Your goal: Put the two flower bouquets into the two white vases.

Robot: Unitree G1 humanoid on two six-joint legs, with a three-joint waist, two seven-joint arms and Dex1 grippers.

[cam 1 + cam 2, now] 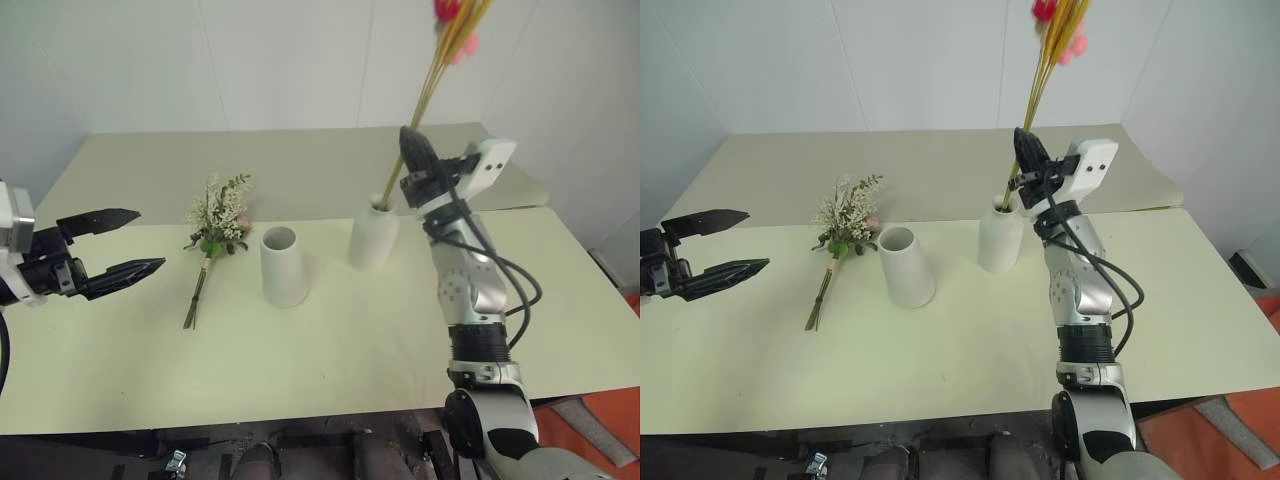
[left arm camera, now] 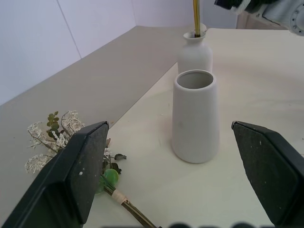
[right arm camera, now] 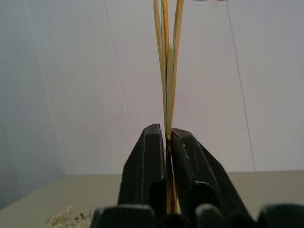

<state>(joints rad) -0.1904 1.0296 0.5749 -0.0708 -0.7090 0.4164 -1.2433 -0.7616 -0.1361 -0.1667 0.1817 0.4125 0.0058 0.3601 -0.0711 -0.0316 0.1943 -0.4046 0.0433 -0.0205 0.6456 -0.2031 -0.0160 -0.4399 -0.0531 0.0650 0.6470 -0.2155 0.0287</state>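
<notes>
Your right pincer [image 1: 1025, 150] is clamped on the thin yellow-orange stalk bundle [image 1: 1040, 80], gripping low so the stems feed straight into the narrow neck of the rounded, bottle-shaped vase [image 1: 1000, 238], where their lower ends already sit. Your left pincer [image 1: 115, 243] stands wide apart, holding nothing, facing the matte tapered vase [image 1: 283, 266] with its wide mouth. The bushy bouquet [image 1: 216, 230] of white sprigs lies flat on the pale tabletop [image 1: 330, 360], just beside that vase, probably your next pick.

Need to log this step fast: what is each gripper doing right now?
Left gripper: open, empty, beside the bushy bouquet.
Right gripper: shut on the yellow stalks, whose ends are in the bottle vase.
</notes>
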